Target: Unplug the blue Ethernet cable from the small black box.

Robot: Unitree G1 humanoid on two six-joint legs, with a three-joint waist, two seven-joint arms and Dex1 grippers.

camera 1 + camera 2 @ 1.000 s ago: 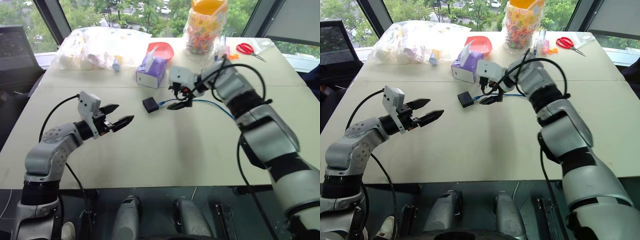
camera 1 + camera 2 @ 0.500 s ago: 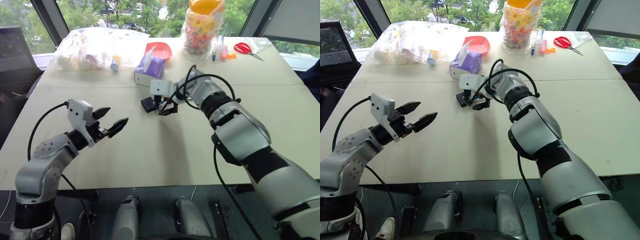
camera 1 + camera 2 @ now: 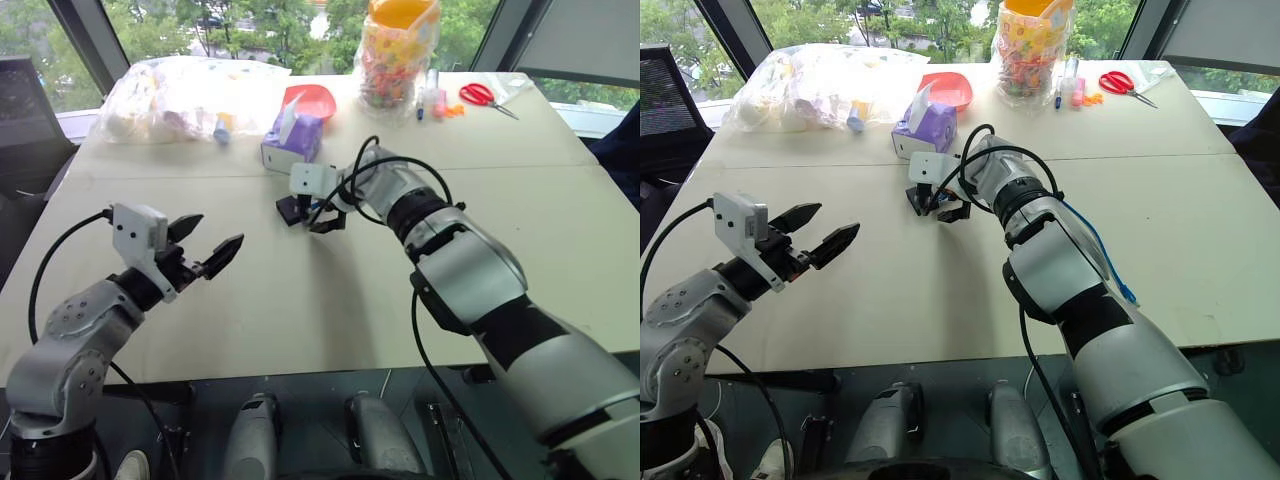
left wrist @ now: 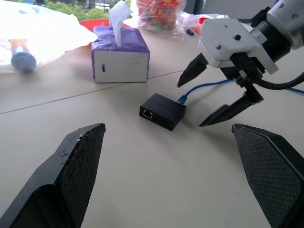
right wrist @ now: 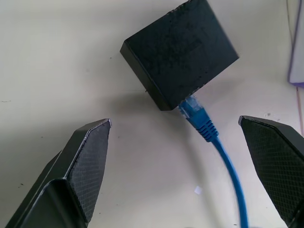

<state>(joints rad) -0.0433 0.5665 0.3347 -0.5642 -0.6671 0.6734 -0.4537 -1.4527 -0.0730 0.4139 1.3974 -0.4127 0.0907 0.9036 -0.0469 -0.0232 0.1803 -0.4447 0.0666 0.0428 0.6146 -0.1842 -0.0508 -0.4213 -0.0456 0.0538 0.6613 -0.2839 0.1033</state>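
1. Right gripper (image 4: 219,96) hangs over the blue Ethernet cable (image 5: 207,130), fingers spread; left gripper (image 3: 206,249) spread too.
2. One small black box (image 4: 162,110) holds the cable's plug.
3. One purple tissue box (image 4: 120,59) shows a tissue.

Silver-grey arms, black cables, black fingers (image 3: 226,249)

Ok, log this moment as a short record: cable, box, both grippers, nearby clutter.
cable: blue Ethernet cable plugged into the box's side
box: small black box flat on the table
right gripper: open, poised just above cable plug, gripping nothing
left gripper: open, empty, well clear of the box
nearby: purple tissue box behind the box
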